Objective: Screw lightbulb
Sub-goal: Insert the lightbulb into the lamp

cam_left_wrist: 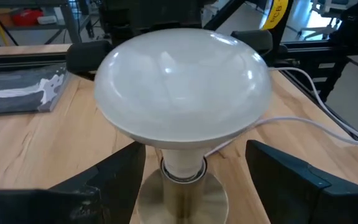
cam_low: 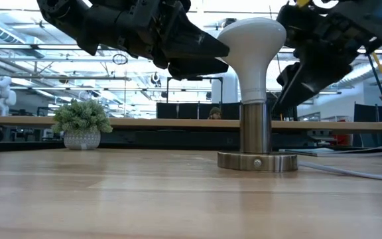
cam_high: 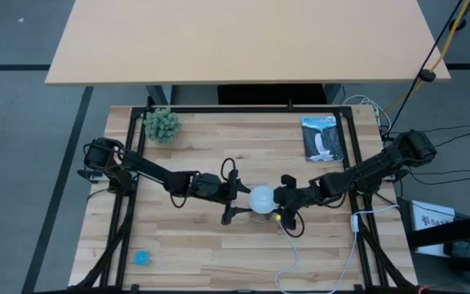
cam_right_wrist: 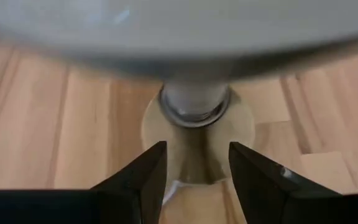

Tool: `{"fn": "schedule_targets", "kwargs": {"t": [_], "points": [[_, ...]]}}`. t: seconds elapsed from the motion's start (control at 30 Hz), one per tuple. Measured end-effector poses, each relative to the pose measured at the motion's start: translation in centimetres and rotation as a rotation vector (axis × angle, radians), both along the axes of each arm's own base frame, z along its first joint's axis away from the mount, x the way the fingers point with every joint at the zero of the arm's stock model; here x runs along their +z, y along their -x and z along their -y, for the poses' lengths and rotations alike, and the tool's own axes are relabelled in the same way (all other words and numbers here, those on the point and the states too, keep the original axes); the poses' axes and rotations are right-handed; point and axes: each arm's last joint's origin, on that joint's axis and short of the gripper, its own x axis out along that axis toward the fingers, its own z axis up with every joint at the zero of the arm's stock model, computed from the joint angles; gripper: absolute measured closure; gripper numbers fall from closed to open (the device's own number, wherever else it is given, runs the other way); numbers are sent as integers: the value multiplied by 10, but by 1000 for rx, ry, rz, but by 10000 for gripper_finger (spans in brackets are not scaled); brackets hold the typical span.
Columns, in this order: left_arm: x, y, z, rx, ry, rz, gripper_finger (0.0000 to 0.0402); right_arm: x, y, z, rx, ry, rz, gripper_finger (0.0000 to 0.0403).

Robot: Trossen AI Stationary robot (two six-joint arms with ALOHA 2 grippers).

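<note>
The white lightbulb [cam_low: 252,46] stands upright with its base in a silvery socket [cam_low: 254,129] on a round metal disc [cam_low: 257,161] at the table's middle; it also shows in the high view [cam_high: 261,198]. My left gripper [cam_high: 238,198] is open on the bulb's left, its fingers [cam_left_wrist: 104,180] wide apart on either side of the globe [cam_left_wrist: 182,81] and clear of it. My right gripper [cam_high: 284,199] is closing on the bulb's right, lower down, its fingers [cam_right_wrist: 145,177] just short of the socket [cam_right_wrist: 194,102].
A small potted plant [cam_high: 161,124] stands at the far left. A dark booklet [cam_high: 322,139] lies at the far right. A white cord [cam_high: 300,257] runs from the disc to the near edge. A small blue thing [cam_high: 141,258] lies near left.
</note>
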Motion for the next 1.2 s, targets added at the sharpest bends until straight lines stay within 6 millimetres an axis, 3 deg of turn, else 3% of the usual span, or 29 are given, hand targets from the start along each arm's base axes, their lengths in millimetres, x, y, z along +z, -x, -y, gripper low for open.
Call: {"fn": "schedule_targets", "kwargs": {"t": [0.17, 0.37, 0.43, 0.57, 0.8, 0.9, 1.0, 1.2], "points": [[0, 0, 0, 2, 0, 0, 120, 0, 9, -4, -5, -4, -57, 280], [0, 0, 0, 3, 0, -1, 120, 11, 35, -7, -122, -8, -131, 372], [0, 0, -1, 4, 0, 0, 120, 17, 41, -10, -155, 14, -92, 394], [0, 0, -1, 6, -2, 0, 120, 22, 42, -21, -287, 108, 83, 393], [-1, 0, -1, 7, -6, -8, 120, -17, 43, -28, -504, 195, 226, 401], [-2, 0, -1, 7, -8, -20, 120, -35, 50, -20, -535, 205, 204, 402], [-3, 1, -1, 8, -8, -30, 120, -39, 55, -7, -557, 135, 199, 402], [-4, 1, -1, 7, -11, -44, 120, -39, 63, 35, -379, 3, 288, 403]]}}
